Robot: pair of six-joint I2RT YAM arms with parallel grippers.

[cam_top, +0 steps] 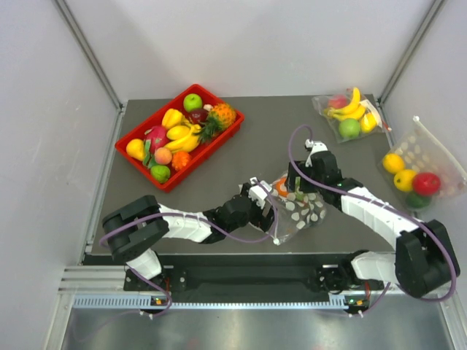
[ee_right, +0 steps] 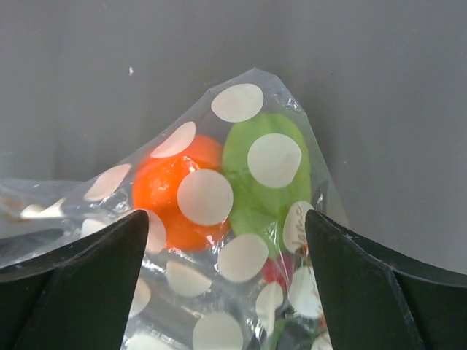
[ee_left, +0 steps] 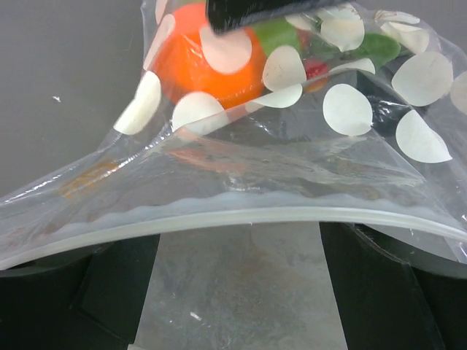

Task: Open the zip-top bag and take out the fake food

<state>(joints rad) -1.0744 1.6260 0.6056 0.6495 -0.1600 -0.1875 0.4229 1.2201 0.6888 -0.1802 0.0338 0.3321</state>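
Right wrist, right pincer point(ee_right: 225, 230) wide open astride zip-top bag point(ee_right: 237, 102), left pincer point(ee_left: 241, 288) wide open too

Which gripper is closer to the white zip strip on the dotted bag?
Left. The left gripper sits at the zip strip, which crosses between its open fingers. The right gripper is at the other end of the bag, over the orange fruit and green fruit.

No readable text, label or number shows anywhere.
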